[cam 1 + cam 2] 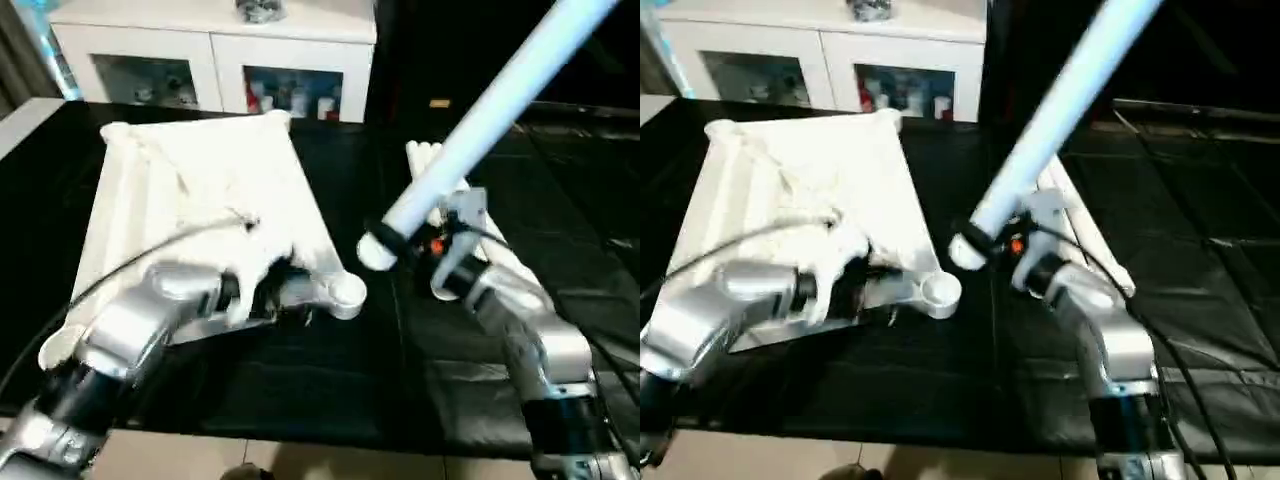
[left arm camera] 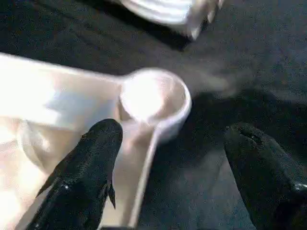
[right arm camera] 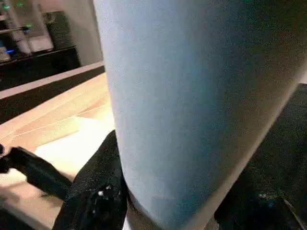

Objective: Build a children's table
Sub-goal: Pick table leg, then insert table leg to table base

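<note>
1. Black surface (image 1: 330,390) carries the white table top (image 1: 200,200), ribbed side up, left.
2. Left gripper (image 2: 168,158), jaws wide, straddles its near-right corner socket (image 2: 156,98).
3. Right gripper (image 1: 445,235) clamps a tilted leg (image 1: 480,120).

Place: a home-like room or showroom
Evidence: white cabinet (image 1: 215,55) with glass doors holding small items; black-covered desk (image 1: 300,380); tiled floor

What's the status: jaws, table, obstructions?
Right gripper clamped on leg, raised, tilted. Left gripper jaws open at the corner socket of tabletop. Spare legs beside; socket unobstructed.
</note>
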